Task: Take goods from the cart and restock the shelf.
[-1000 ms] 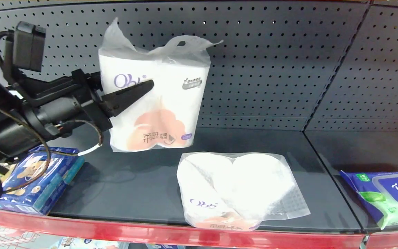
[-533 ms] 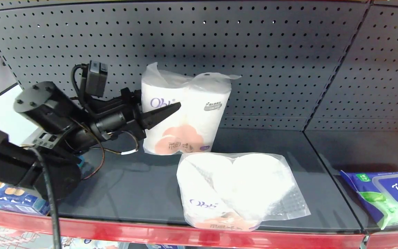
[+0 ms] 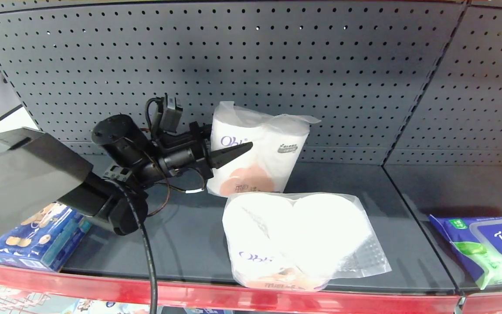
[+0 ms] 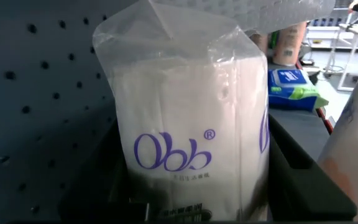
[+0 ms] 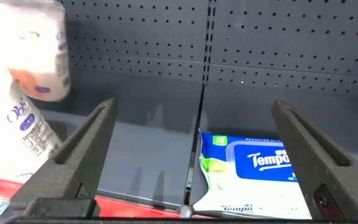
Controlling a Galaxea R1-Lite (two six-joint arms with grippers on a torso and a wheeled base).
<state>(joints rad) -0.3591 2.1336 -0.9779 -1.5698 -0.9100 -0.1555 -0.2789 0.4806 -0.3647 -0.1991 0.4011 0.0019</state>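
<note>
A: Where is the toilet roll pack (image 3: 263, 153)?

B: It is hanging slightly tilted above the back of the shelf (image 3: 177, 235), just in front of the grey pegboard panel (image 3: 277, 65). The left gripper (image 3: 239, 149) is holding it from the left side, with its jaws closing on the pack. One dark finger is lying across the printed front, and the left wrist view is showing the pack pressed between both.

A: Is the pack resting on the shelf?

B: No, its base is still hanging just above.

A: And the right gripper (image 5: 192, 109)?

B: Its jaws are standing wide apart, gripping nothing. It is facing the right part of the shelf, where a blue and green wipes packet (image 3: 493, 248) is lying near the front edge.

A: What else is there?

B: A second toilet roll pack (image 3: 303, 235) is standing upright at the front of the shelf, just in front of the held one, with its lower end reaching the red edge strip (image 3: 233, 296). A blue box (image 3: 37, 240) is sitting at the far left, well apart from both packs.
</note>
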